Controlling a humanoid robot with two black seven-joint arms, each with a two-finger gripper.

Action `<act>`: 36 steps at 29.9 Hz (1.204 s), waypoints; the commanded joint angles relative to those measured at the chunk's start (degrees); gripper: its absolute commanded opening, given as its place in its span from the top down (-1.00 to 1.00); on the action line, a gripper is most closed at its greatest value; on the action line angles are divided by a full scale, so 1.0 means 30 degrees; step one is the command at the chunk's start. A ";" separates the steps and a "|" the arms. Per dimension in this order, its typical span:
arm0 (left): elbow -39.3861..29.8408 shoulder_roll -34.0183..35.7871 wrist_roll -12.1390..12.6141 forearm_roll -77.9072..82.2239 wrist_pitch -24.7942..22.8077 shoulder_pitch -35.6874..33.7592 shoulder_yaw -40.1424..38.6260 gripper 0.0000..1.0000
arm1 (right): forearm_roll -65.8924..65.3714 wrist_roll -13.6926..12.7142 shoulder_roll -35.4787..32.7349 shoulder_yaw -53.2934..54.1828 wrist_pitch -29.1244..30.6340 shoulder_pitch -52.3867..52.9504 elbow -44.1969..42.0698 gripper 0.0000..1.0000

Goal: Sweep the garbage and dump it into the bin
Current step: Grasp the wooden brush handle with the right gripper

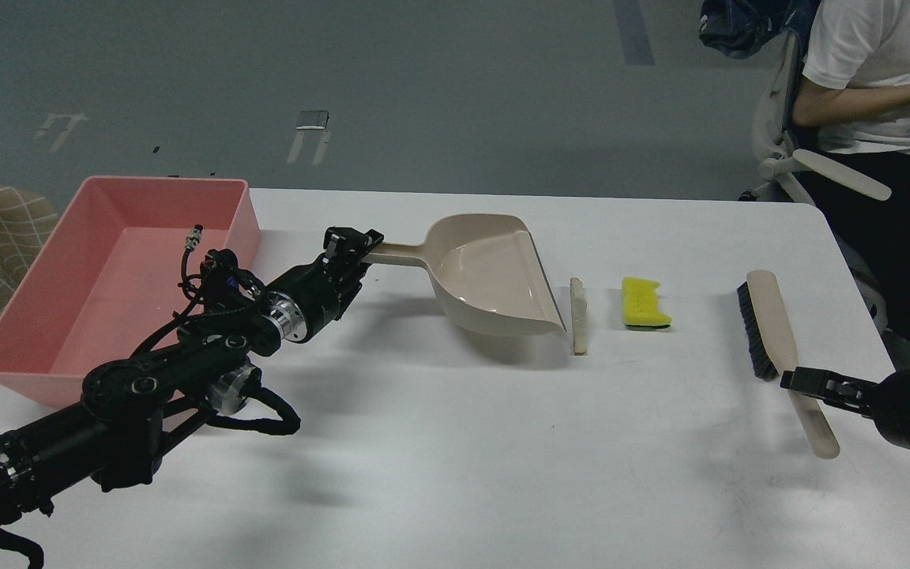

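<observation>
Covering most of the frame, the white table [455, 442] carries the pink bin [68, 316] at left. Right of it, in the middle, lies the beige dustpan [486, 273], its handle gripped by the left gripper [354, 246]. At right, the right gripper [806, 382] grips the brush [771, 324] handle. Between dustpan and brush lie the yellow sponge piece [644, 302] and, just beside the dustpan lip, the off-white strip [578, 314].

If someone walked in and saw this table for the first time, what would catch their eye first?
Probably the big pink bin at the table's left edge, then the beige dustpan in the middle, its handle held by the left gripper. Just right of its lip lie an off-white strip and a yellow sponge piece; farther right, the right gripper is at the brush handle.
</observation>
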 commanded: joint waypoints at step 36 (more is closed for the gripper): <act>0.0000 0.0211 -0.1250 0.1022 -0.0008 0.0624 0.0291 0.63 | 0.0233 0.1018 0.0762 0.0269 0.1523 0.0748 -0.0190 0.53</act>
